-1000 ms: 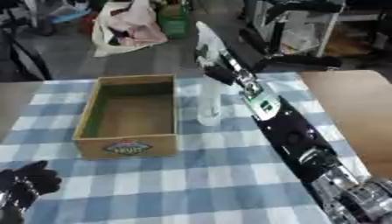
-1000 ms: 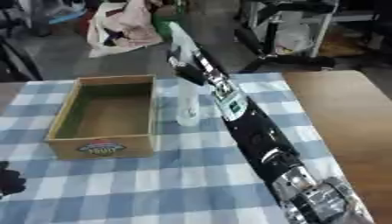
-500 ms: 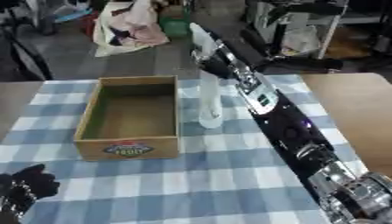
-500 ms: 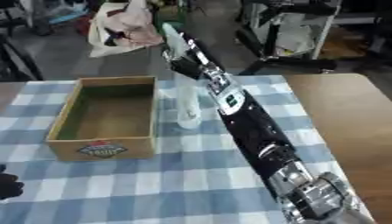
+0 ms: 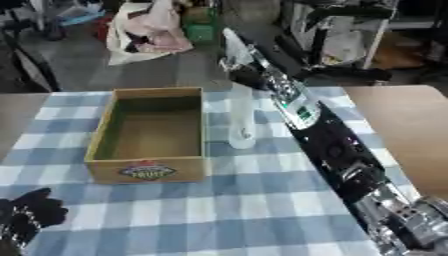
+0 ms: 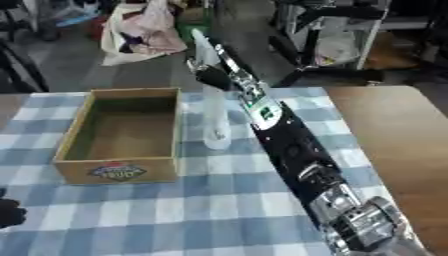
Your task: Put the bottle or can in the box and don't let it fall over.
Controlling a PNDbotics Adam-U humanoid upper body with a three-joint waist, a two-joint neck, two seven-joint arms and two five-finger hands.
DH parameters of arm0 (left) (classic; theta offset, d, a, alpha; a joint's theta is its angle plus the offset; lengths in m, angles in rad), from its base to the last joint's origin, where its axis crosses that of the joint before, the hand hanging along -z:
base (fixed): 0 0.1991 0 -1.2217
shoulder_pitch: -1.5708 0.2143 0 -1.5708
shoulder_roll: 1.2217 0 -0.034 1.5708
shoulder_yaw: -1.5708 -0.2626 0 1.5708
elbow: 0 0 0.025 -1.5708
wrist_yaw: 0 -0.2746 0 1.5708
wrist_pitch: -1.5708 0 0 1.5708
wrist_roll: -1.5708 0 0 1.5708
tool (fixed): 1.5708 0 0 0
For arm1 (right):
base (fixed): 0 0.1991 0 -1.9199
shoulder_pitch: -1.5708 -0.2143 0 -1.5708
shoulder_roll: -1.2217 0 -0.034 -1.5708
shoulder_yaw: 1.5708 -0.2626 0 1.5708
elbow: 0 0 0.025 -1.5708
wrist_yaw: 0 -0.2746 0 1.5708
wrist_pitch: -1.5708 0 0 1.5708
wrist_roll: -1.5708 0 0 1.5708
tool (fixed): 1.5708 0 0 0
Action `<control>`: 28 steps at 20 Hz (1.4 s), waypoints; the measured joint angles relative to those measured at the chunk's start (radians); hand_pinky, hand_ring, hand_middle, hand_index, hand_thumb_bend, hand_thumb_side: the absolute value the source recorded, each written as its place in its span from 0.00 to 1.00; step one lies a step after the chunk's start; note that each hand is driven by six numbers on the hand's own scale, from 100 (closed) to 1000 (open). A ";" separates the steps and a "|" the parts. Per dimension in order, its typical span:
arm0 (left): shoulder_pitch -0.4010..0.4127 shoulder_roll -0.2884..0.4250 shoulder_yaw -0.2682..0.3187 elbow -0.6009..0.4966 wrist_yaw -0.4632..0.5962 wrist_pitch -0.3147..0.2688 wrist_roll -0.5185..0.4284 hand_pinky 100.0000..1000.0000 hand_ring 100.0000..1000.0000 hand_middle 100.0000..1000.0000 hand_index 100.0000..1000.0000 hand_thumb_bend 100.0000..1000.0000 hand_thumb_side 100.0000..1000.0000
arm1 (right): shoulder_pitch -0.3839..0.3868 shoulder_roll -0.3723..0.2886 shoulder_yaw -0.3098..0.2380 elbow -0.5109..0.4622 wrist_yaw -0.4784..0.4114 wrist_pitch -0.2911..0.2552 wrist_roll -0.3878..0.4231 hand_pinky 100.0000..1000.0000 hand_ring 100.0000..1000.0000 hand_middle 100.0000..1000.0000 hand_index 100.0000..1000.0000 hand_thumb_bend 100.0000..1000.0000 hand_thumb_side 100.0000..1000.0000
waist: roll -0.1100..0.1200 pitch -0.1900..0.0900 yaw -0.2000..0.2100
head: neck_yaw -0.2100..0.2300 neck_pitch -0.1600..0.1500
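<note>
A blue-and-white checked cloth covers the table; a clear bottle stands upright just right of the open cardboard box; the right hand is raised at the bottle's top, its grasp cannot be told; the left hand rests near-left, fingers relaxed; bags and a metal frame are seen on the far floor.

The right arm stretches from lower right far up toward centre, its robot hand raised with fingers apparently straight. The left robot hand rests at lower left, fingers about level and relaxed.
</note>
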 measured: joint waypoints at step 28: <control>-0.003 -0.001 -0.005 0.000 0.007 -0.001 -0.004 0.68 0.62 0.58 0.78 0.15 1.00 | 0.008 0.000 0.002 -0.002 -0.043 0.029 -0.064 0.59 0.88 0.68 0.79 0.00 0.50 | -0.003 0.000 0.006 | -0.002 -0.004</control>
